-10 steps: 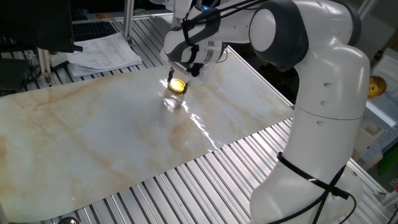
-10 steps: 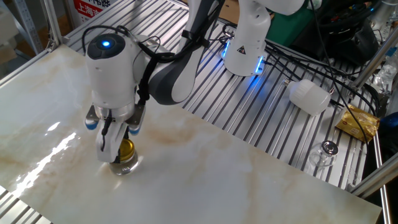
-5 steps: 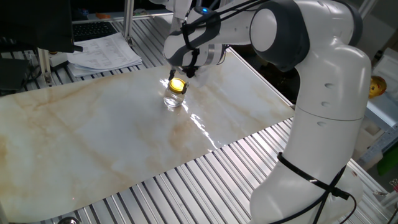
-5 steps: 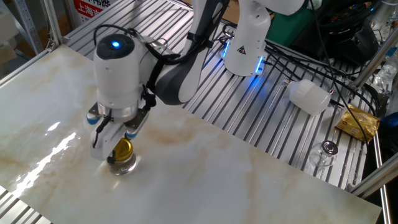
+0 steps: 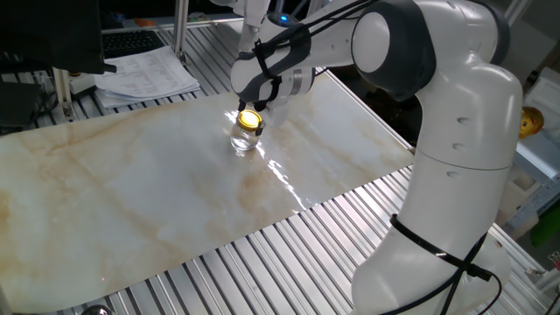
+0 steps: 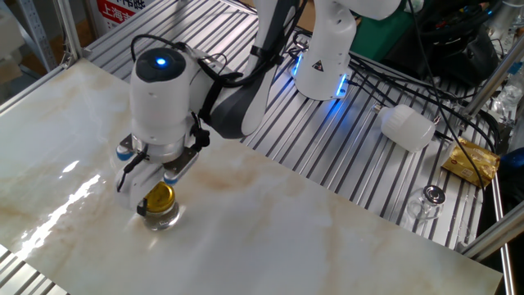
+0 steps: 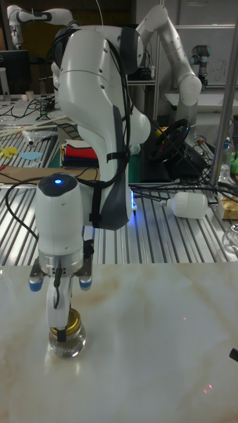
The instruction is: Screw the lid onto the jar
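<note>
The other fixed view shows it best: the gripper (image 6: 152,199) is straddling the lid (image 6: 158,195), fingers apart, one on either side of the gold cap. Whether the pads are actually touching it or just loosely flanking it, I can't tell. The lid sits on top of the jar (image 6: 161,216), and the jar stands on the marble table (image 6: 344,221), toward the side nearest the robot's base, well clear of any corner. In one fixed view the cap (image 5: 250,120) glows yellow just under the wrist, with the glass (image 5: 244,140) below it. The tall fixed view has the same stack, lid (image 7: 73,322) on jar (image 7: 68,342), with one finger hanging down in front.

What could go wrong, as far as I can judge: nothing is holding the jar, so if the fingers close off-centre and twist, the whole jar could just spin or skate on that slick marble instead of the threads catching. If the cap isn't sitting level it could also cross-thread and jam.

Compared with a second ago, the wrist has rotated around the cap. The black-tipped fingers have swung round and still stand the same distance apart, and the hand is no higher. Lid and jar haven't moved.
</note>
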You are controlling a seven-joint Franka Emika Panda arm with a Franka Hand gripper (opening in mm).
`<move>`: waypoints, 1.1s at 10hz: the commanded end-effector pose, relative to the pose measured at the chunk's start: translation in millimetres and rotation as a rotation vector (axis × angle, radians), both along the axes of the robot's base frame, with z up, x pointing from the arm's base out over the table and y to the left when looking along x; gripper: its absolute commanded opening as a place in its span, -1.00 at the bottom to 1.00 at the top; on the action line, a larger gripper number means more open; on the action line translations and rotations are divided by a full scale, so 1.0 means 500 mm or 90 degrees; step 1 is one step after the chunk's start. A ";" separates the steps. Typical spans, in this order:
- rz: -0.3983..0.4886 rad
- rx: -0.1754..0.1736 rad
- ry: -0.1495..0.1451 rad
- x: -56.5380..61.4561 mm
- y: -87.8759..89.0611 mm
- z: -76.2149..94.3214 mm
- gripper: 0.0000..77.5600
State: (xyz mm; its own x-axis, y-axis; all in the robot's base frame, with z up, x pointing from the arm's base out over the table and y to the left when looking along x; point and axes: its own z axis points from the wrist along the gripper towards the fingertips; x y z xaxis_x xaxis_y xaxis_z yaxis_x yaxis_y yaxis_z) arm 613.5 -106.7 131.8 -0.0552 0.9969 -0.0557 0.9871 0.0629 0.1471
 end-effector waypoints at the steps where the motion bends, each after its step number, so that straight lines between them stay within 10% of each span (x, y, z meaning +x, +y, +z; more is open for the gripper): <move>1: 0.073 -0.004 0.065 -0.001 -0.005 0.014 1.00; 11: 0.143 -0.008 0.078 -0.007 0.003 0.039 1.00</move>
